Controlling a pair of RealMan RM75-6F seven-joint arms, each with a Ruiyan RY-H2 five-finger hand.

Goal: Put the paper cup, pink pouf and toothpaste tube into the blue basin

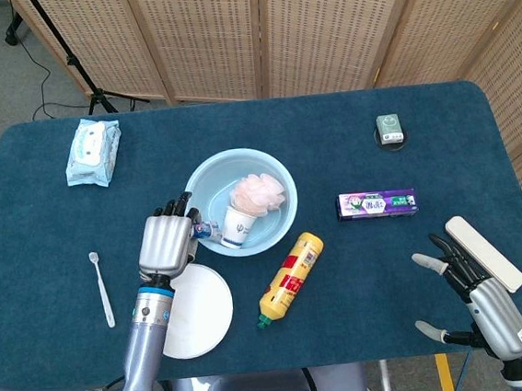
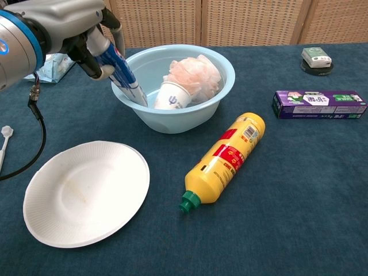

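Observation:
The blue basin (image 1: 215, 183) (image 2: 172, 122) stands left of the table's middle. Inside it the pink pouf (image 1: 259, 194) (image 2: 196, 72) rests against the paper cup (image 1: 237, 226) (image 2: 172, 96), which leans at the near side. My left hand (image 1: 166, 242) (image 2: 95, 49) is at the basin's left rim and grips the toothpaste tube (image 1: 203, 229) (image 2: 124, 73). The tube slants down over the rim, its lower end inside the basin beside the cup. My right hand (image 1: 465, 275) hovers at the near right of the table, fingers spread, holding nothing.
A white paper plate (image 1: 198, 310) (image 2: 85, 192) and a yellow bottle (image 1: 291, 277) (image 2: 227, 157) lie in front of the basin. A purple box (image 1: 377, 204) (image 2: 319, 104), a toothbrush (image 1: 101, 287), a wipes pack (image 1: 92, 151) and a white flat bar (image 1: 485, 252) also lie on the table.

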